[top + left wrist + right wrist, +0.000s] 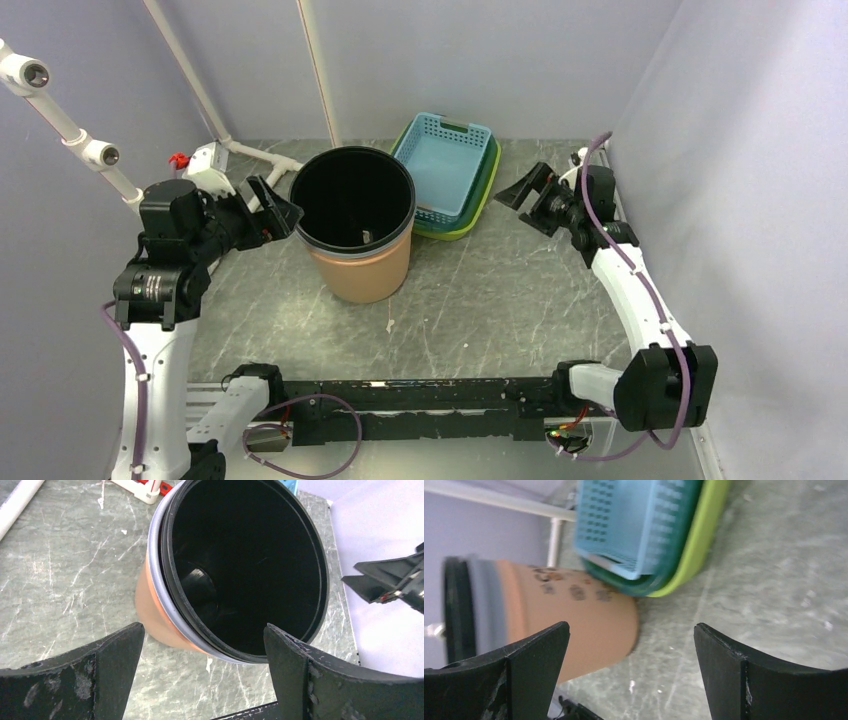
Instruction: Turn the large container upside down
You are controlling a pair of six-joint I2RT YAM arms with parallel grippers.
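The large container (pixel 357 265) is an orange-brown bin with a black liner and a grey band under its rim, standing upright and mouth-up in the middle of the table. My left gripper (pixel 282 212) is open just to the left of its rim, not touching it. In the left wrist view the container (pixel 155 615) shows its dark inside between and beyond my left gripper (pixel 204 675). My right gripper (pixel 522 188) is open, apart from the bin on its right side. The right wrist view shows the container (pixel 589 630) beyond my right gripper (pixel 631 672).
Nested baskets, blue (pixel 442 158) inside green, lie behind and to the right of the bin, touching or almost touching it. White pipes (pixel 250 150) run along the back left. Walls close in on both sides. A black rail (pixel 420 400) crosses the near edge.
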